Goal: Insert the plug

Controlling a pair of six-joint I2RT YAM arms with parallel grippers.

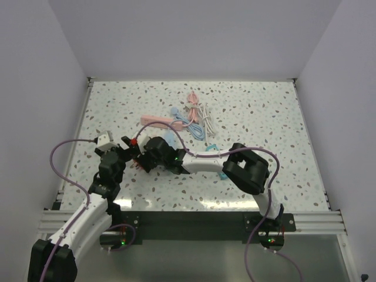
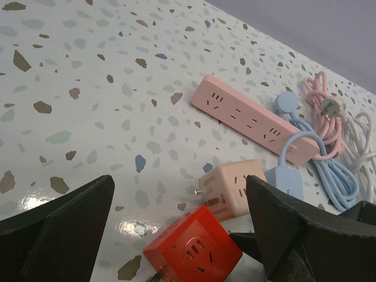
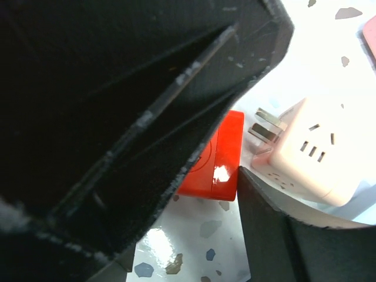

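Although the right gripper [image 3: 232,138] fills most of its own camera, I can tell that it grips the red cube. One of its matte black fingers [image 3: 117,117] blots out the left part of the red cube [image 3: 218,154], and the other meets its lower corner.

My left gripper [image 2: 180,197] stands wide and holds nothing, its dark, rough-faced fingers [image 2: 59,229] cut off by the lower edge. The red cube, glossy plastic with socket slots on its upper face, lies between them and is cropped at the bottom.

Just beyond it sits the pale pink cube [image 2: 235,187], round-cornered. Its metal plug prongs [image 2: 200,191] point left, close to the red cube but apart from it.

Farther out lies a long pink power strip [image 2: 252,117], with a blue cable [image 2: 329,176], pink cable [image 2: 322,97] and white cable [image 2: 359,138] coiled beside it on the speckled table [image 2: 88,70]. From the top camera both wrists crowd over the cubes, and I make out only scraps of red.
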